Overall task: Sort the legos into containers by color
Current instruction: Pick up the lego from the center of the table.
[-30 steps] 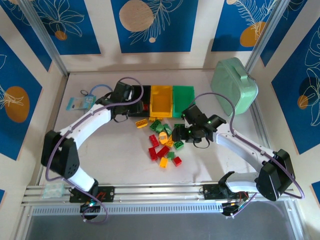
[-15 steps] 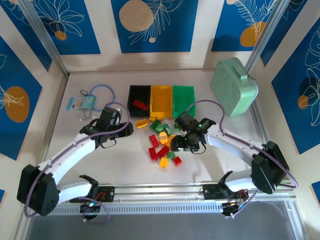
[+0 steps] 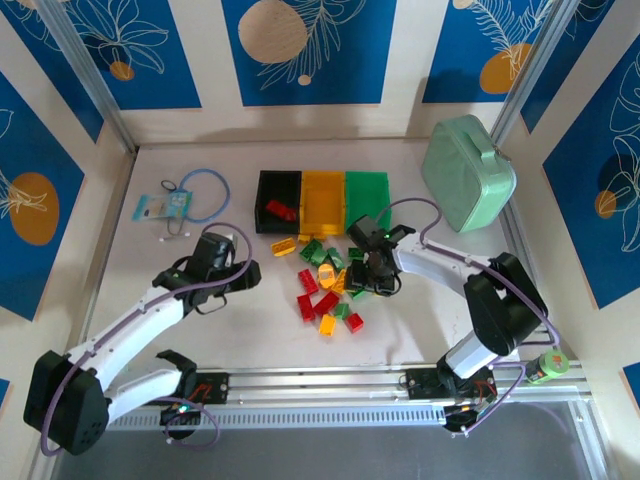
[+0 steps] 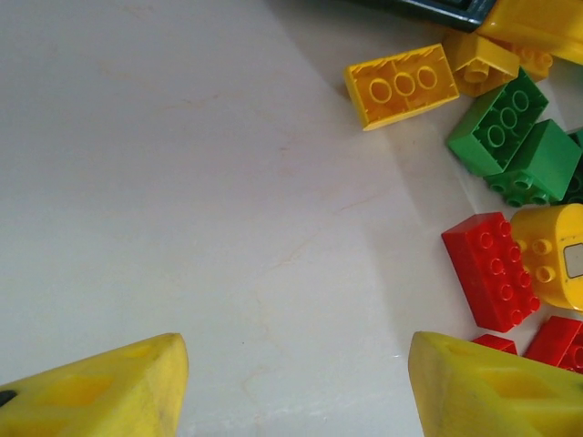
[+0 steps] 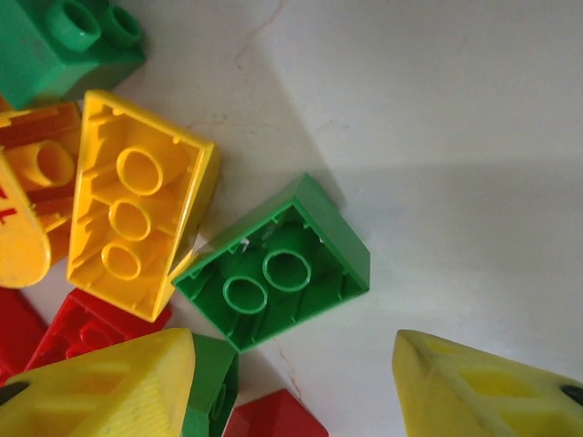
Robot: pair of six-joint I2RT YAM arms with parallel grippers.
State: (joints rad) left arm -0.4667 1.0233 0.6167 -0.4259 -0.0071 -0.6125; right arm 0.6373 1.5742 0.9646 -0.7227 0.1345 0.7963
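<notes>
Top external: the legos (image 3: 326, 283) lie heaped mid-tabletop (image 3: 250, 330), just in front of the joined containers (image 3: 343, 200): black bin (image 3: 263, 200), yellow bin (image 3: 322, 200), green bin (image 3: 366, 192). One red brick (image 3: 280, 210) lies in the black bin. The left tool (image 3: 246, 272) hangs left of the heap with bare room around it; the right tool (image 3: 370, 275) is at the heap's right edge

Left wrist: the left tool's jaws stand apart over bare tabletop, with bricks lining the right edge

Right wrist: the right tool's jaws stand apart and empty. An upturned green brick (image 5: 273, 264) lies just ahead, beside an upturned yellow brick (image 5: 137, 205), with open surface to the right
</notes>
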